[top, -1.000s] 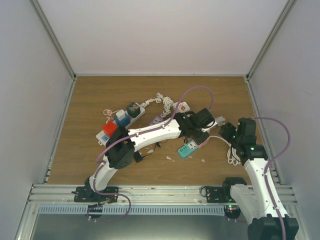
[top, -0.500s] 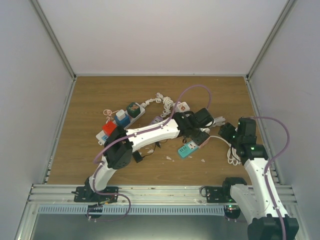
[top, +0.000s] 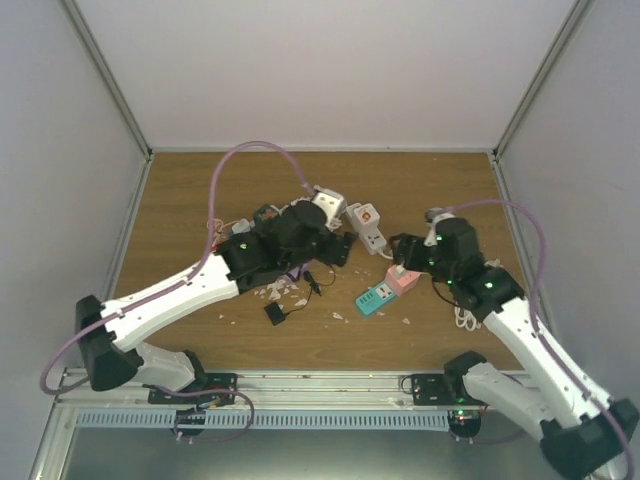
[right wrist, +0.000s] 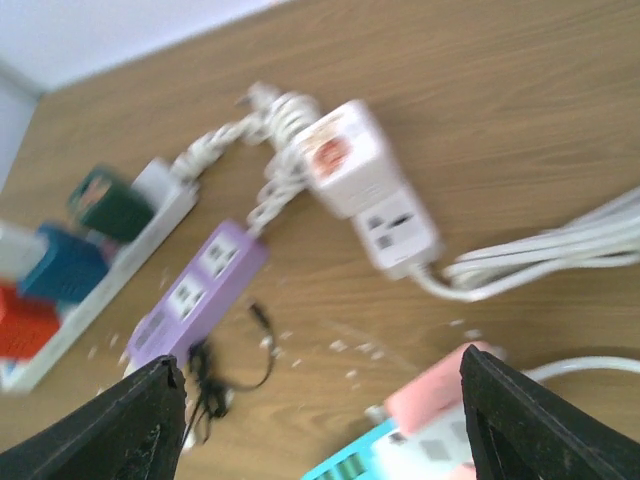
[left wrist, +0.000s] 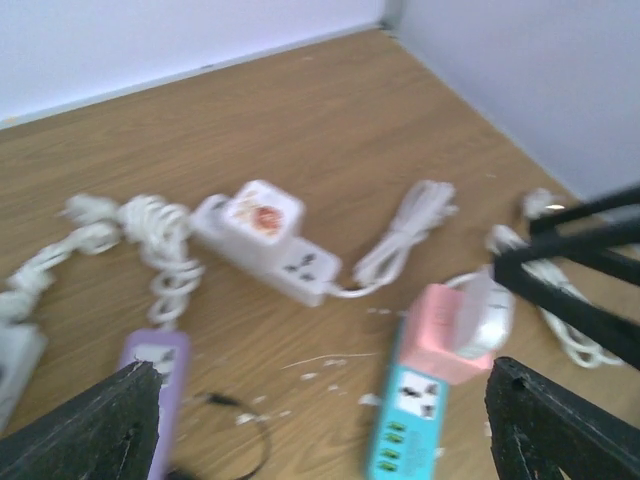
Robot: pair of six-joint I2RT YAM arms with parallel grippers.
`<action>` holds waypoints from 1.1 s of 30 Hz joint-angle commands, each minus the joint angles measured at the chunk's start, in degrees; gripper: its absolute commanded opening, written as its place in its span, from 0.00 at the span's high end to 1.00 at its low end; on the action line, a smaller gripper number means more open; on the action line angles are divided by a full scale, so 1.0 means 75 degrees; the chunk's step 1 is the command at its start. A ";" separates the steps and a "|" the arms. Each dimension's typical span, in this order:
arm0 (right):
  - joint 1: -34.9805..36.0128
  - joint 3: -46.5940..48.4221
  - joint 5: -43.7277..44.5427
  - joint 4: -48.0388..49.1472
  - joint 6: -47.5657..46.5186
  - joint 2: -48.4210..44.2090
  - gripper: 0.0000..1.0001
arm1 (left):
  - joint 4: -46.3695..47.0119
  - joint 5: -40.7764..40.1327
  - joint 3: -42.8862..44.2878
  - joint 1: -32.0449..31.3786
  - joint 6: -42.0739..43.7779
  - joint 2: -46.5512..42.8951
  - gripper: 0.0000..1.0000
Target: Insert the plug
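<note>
Overhead first. Took white strip (top: 370, 225), the one carrying a cube adapter, as landmark on the wooden surface (top: 180, 190). Found left hand (top: 338, 247) just beside white strip on the left-arm side, high over the clutter there. Found right hand (top: 405, 250) just beside white strip on the right-arm side. Cannot tell finger spread of either from up here. Noted pink adapter (top: 403, 283) near white strip, toward the arm bases, touching the end of teal strip (top: 374, 299). Logged small black adapter (top: 273, 313) farther from white strip, toward the left arm's base.

Next, left wrist. Saw left hand (left wrist: 320, 380) released, fingers (left wrist: 95, 425) wide apart, nothing between them. Placed white strip (left wrist: 270, 245) straight ahead, purple strip (left wrist: 152, 385) nearer the camera on its left. Located white plug (left wrist: 488, 312), blurred, touching pink adapter (left wrist: 440, 335), nearer the camera and to the right of white strip. Spotted the right hand's black fingers (left wrist: 590, 250) just beyond that plug.

Last, right wrist. Saw right hand (right wrist: 320, 365) released too, fingers (right wrist: 150, 425) spread, grasping nothing. Placed white strip (right wrist: 370, 195) ahead, purple strip (right wrist: 195, 285) left of it, long strip (right wrist: 110, 290) with green adapter (right wrist: 110, 200) farther left again. Noted pink adapter (right wrist: 435, 395) nearer the camera than white strip. Could not make out the plug in the blur.
</note>
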 commanded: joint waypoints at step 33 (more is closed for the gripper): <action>0.7063 0.3823 0.2128 0.1414 -0.0763 0.8963 0.45 | -0.0481 0.0703 -0.3513 0.3981 -0.0942 -0.4752 0.10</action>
